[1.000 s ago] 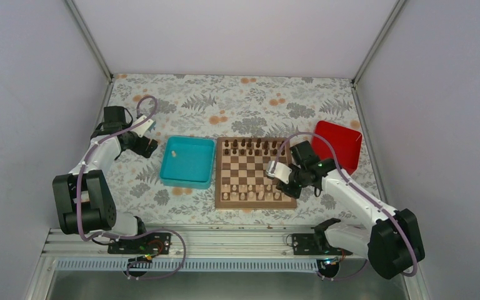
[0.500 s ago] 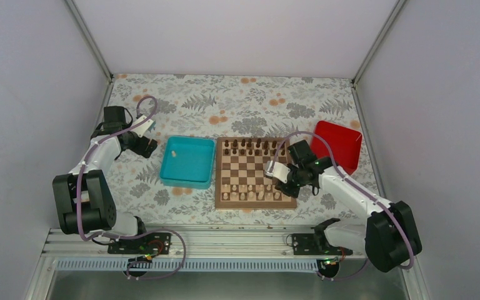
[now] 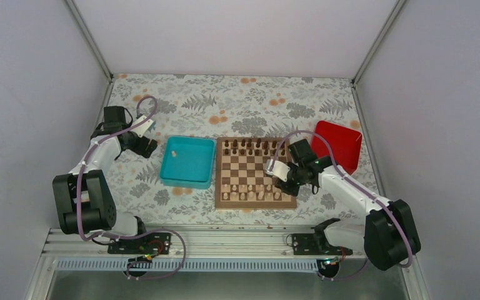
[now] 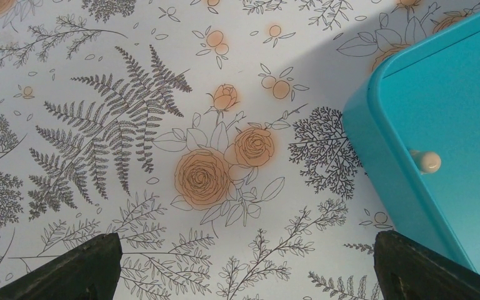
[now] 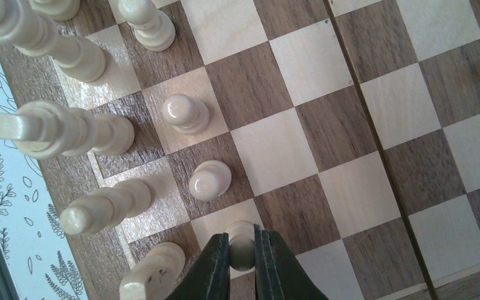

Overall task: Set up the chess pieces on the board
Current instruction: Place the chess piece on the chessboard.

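Shifted slightly left, right gripper (image 5: 242,242) pinches one pale pawn (image 5: 240,230); teal tray (image 4: 375,122) holds one piece (image 4: 430,162); left gripper (image 4: 245,251) gapes.

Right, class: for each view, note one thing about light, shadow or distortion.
Top external: even light, chess pieces on the board too small to resolve. Left wrist: soft shadow on the tablecloth beside the teal tray. Right wrist: glossy highlights on pale pawns; tall pieces lean outward.

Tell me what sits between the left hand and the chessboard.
The teal tray, holding one pale piece, as the top view shows.
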`<state>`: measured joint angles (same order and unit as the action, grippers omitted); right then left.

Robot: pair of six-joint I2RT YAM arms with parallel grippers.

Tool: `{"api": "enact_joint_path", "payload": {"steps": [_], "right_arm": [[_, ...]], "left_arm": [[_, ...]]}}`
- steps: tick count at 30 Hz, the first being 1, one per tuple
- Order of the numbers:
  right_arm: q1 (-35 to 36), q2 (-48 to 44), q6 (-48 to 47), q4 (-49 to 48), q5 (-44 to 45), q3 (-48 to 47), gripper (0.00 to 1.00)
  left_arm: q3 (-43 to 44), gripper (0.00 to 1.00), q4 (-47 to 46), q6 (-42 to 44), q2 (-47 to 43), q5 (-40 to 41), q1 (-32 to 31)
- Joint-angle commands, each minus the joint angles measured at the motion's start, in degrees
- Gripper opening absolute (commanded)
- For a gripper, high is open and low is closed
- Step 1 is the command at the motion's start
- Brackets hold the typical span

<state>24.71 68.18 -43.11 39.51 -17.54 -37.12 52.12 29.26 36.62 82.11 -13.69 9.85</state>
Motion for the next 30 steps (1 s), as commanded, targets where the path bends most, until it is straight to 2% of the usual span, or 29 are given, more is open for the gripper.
{"api": "enact_joint_path", "payload": {"steps": [1, 8, 14, 18, 21, 24, 28, 29, 30], "right_arm": [[-0.65, 0.61, -1.28, -1.58, -0.32, -0.21, 0.09], [-1.14, 0.89, -1.6, -1.35, -0.28, -0.4, 0.15], [-1.42, 0.01, -2.06, 1.61, -0.82, -2.2, 0.27], [-1.5, -1.55, -2.06, 3.8, -1.06, -3.8, 0.28], [-1.51, -2.5, -1.86, 4.71, 0.16, -4.94, 0.37], [-1.66, -4.07, -1.61, 6.0, 1.3, -7.09, 0.43], [-1.85, -6.72, 1.21, 5.56, 5.18, -10.73, 0.58], [-2.0, -7.55, 1.94, 4.96, 7.04, -11.39, 0.65], [-2.15, -8.47, 2.58, 3.77, 9.22, -11.78, 0.81]], "left_arm": [[0.18, 1.0, 0.32, 0.03, -0.8, -0.04, -0.09], [-0.05, 1.0, 0.51, 0.14, -0.94, -0.36, -0.09], [-0.57, 1.0, 0.8, 0.78, -0.94, -0.48, -0.09], [-0.61, 1.0, 0.73, 0.97, -1.1, -0.43, -0.09], [-0.5, 1.0, 0.92, 1.06, -1.07, -0.36, -0.09], [0.2, 1.0, 1.57, 1.09, -1.5, -0.19, -0.09], [2.48, 1.0, 3.75, 1.12, -3.69, -0.33, -0.18], [3.47, 1.0, 4.43, 1.2, -4.35, -0.21, -0.18], [4.29, 1.0, 5.31, 1.35, -5.31, -0.2, -0.18]]}}
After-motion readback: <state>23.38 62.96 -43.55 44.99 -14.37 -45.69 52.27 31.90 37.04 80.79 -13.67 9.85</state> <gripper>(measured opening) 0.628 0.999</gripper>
